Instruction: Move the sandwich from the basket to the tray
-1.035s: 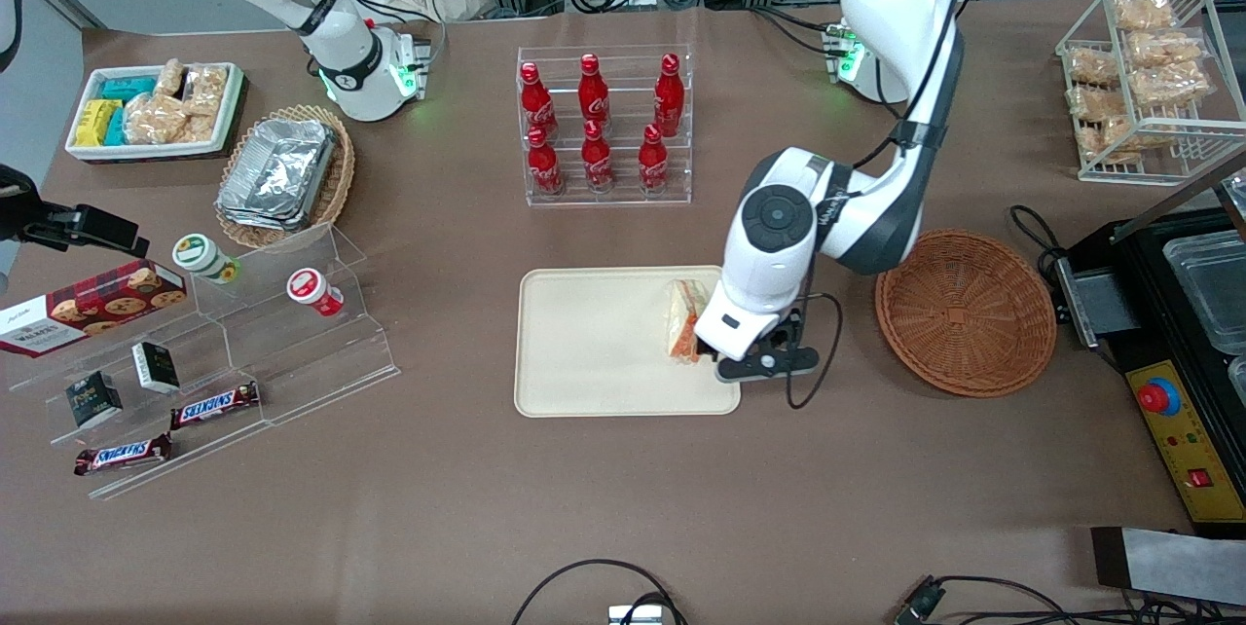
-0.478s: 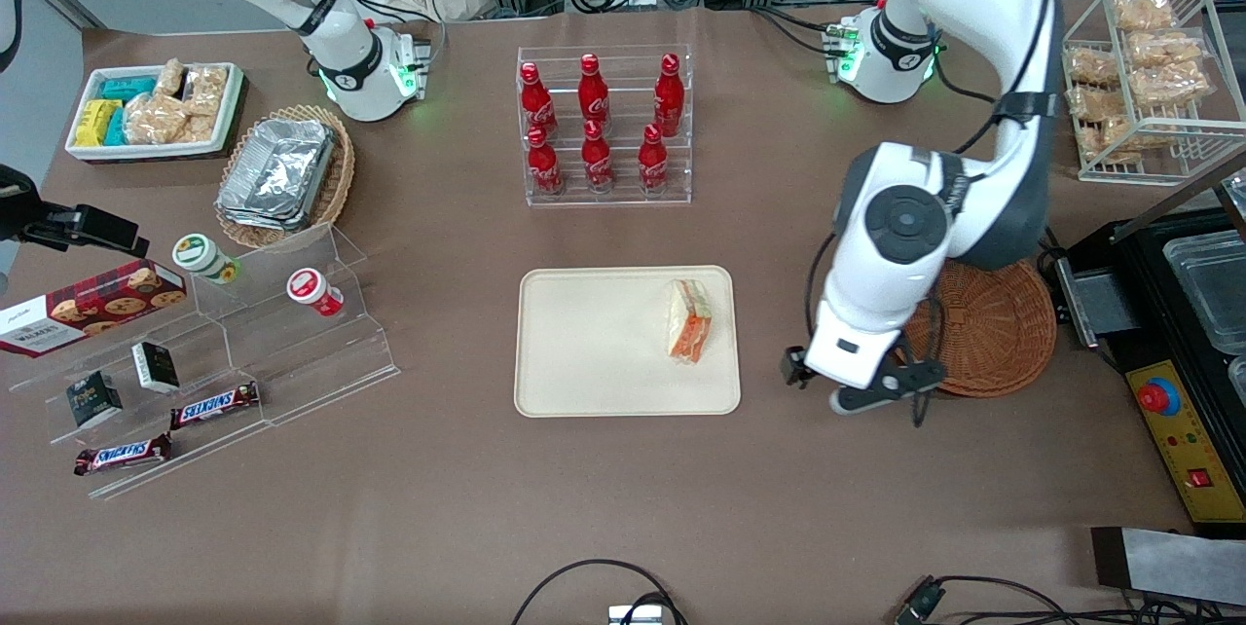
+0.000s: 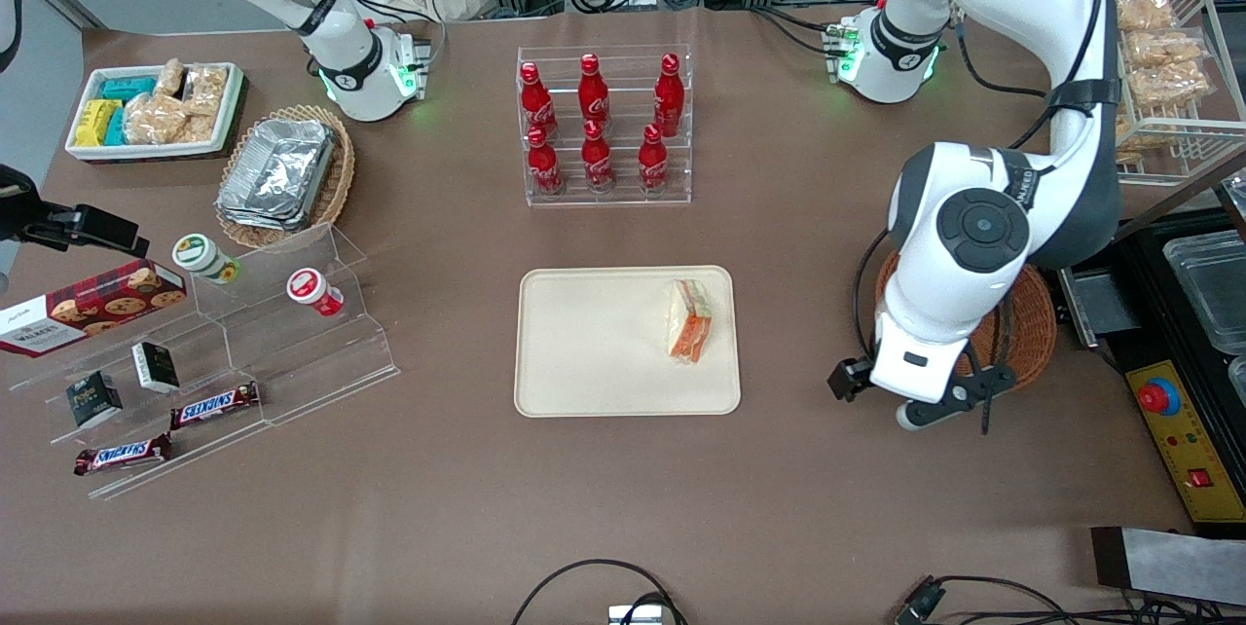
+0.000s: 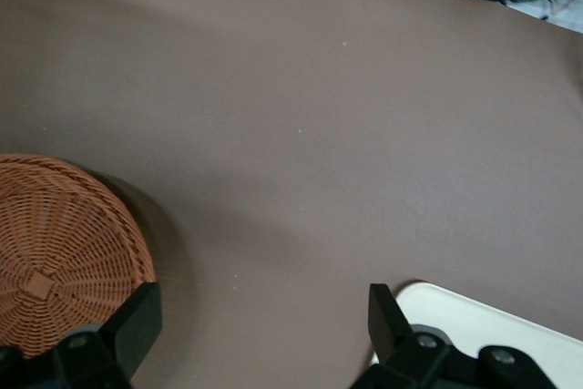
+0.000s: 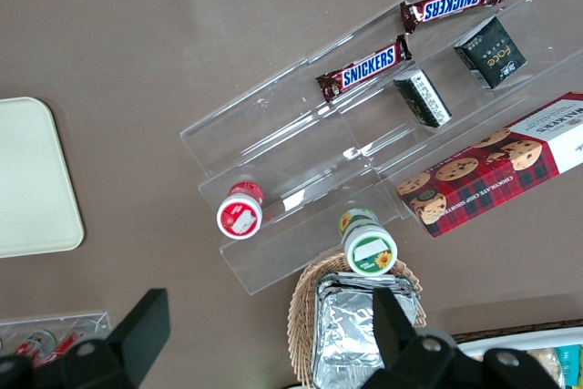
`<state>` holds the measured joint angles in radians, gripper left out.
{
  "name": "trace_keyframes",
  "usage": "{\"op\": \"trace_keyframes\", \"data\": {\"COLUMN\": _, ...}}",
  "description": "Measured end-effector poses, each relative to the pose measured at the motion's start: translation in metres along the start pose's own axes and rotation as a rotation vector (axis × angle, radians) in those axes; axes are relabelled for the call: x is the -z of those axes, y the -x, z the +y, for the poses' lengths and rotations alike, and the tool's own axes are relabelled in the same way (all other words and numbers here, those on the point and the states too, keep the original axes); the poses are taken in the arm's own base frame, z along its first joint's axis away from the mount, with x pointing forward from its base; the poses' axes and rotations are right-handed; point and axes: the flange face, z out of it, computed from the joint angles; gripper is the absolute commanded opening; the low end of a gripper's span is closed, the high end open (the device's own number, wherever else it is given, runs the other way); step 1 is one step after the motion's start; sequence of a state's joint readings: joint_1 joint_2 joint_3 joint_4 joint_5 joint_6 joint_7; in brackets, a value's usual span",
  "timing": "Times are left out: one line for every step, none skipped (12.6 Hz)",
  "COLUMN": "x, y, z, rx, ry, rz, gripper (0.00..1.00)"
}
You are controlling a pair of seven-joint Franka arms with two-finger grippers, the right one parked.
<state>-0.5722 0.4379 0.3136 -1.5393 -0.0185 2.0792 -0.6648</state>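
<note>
We are seeing the sandwich (image 3: 688,320) lying on the tray (image 3: 594,352), near the edge toward the basket (image 3: 1022,328), its long axis running toward the front camera. Our gripper (image 4: 264,325) is hanging with fingers apart between tray and basket, holding nothing.

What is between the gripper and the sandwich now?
Only the tray's rim and bare table, seen in the front view; the open gripper hangs beside the basket, off the sandwich.

Bare table separates the tray (image 3: 584,382) from the basket (image 3: 1032,333), where the gripper (image 4: 264,334) hangs, fingers spread; the bottle rack (image 3: 605,128) stands farther from the camera.
</note>
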Motion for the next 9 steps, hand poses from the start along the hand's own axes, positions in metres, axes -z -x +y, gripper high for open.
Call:
{"op": "trace_keyframes", "data": {"x": 0.001, "y": -0.005, "z": -0.007, "rx": 0.013, "ry": -0.006, "rz": 0.004, "gripper": 1.0}}
{"op": "trace_keyframes", "data": {"x": 0.003, "y": -0.011, "z": -0.014, "rx": 0.026, "ry": -0.011, "rz": 0.008, "gripper": 1.0}}
{"op": "trace_keyframes", "data": {"x": 0.005, "y": -0.016, "z": -0.022, "rx": 0.039, "ry": -0.016, "rz": 0.012, "gripper": 1.0}}
{"op": "trace_keyframes", "data": {"x": 0.007, "y": -0.021, "z": -0.03, "rx": 0.054, "ry": -0.022, "rz": 0.015, "gripper": 1.0}}
{"op": "trace_keyframes", "data": {"x": 0.011, "y": -0.028, "z": -0.041, "rx": 0.071, "ry": -0.029, "rz": 0.017, "gripper": 1.0}}
{"op": "trace_keyframes", "data": {"x": 0.017, "y": -0.035, "z": -0.054, "rx": 0.089, "ry": -0.034, "rz": 0.017, "gripper": 1.0}}
{"op": "trace_keyframes", "data": {"x": 0.024, "y": -0.043, "z": -0.07, "rx": 0.097, "ry": -0.033, "rz": 0.017, "gripper": 1.0}}
{"op": "trace_keyframes", "data": {"x": 0.033, "y": -0.051, "z": -0.087, "rx": 0.092, "ry": -0.032, "rz": 0.014, "gripper": 1.0}}
{"op": "trace_keyframes", "data": {"x": 0.042, "y": -0.058, "z": -0.105, "rx": 0.082, "ry": -0.033, "rz": 0.004, "gripper": 1.0}}
